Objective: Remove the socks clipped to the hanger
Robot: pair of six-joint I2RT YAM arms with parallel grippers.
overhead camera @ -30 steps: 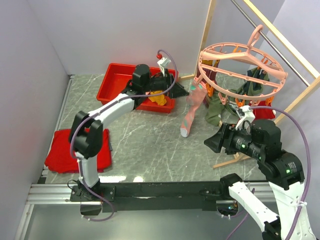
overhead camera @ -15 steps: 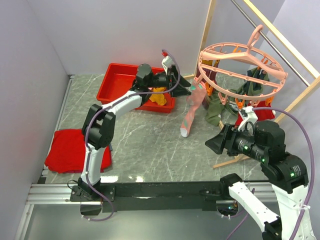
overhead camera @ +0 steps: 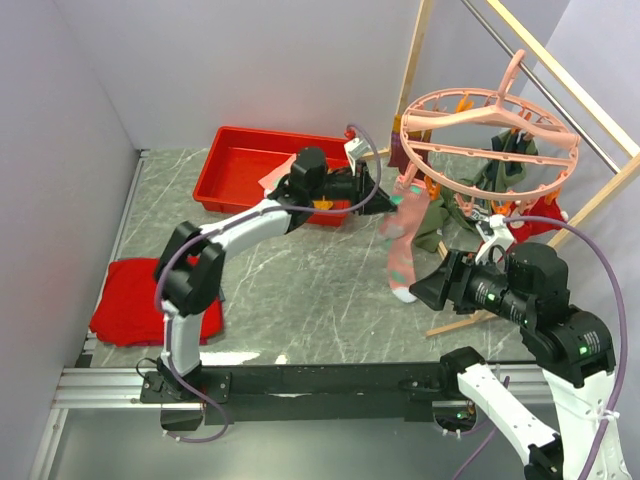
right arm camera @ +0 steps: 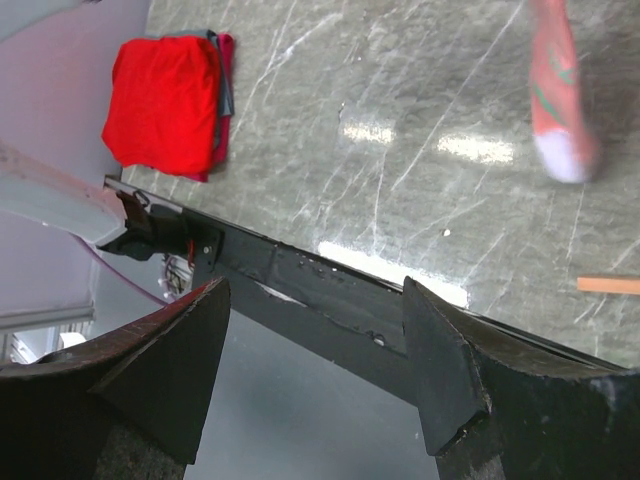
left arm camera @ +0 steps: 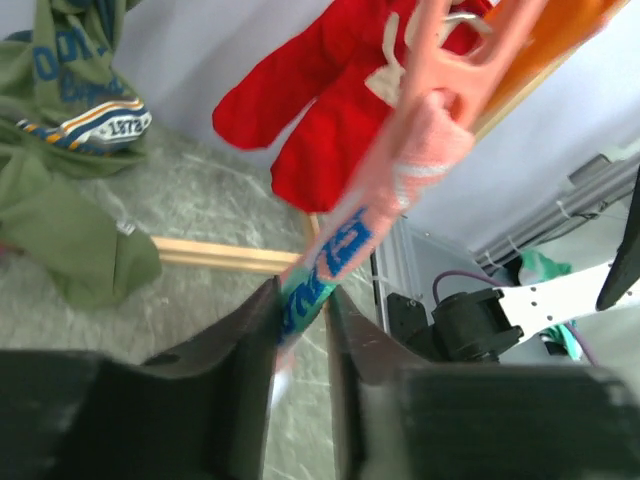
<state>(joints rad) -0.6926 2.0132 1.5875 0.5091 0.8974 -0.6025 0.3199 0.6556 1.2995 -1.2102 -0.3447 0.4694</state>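
Left jaws pinch soft pink sock [left arm camera: 345,240] below round plastic hanger [overhead camera: 498,100]; right jaws spread.

Hanger to the right, tray at the back, cloth at the near left.

The hanger [overhead camera: 490,135] hangs inside the rail frame [overhead camera: 418,50] over the table's [overhead camera: 300,290] right side, with socks [overhead camera: 440,215] dangling under its ring. One hanging sock [overhead camera: 404,250] drops from the ring's left edge, pinched between the left gripper's [overhead camera: 388,198] fingers (plainest in the left wrist view). The right gripper [overhead camera: 422,290] sits just right of its toe. The tray [overhead camera: 225,165] lies at the back, left of the hanger. A folded cloth [overhead camera: 125,300] lies near left.
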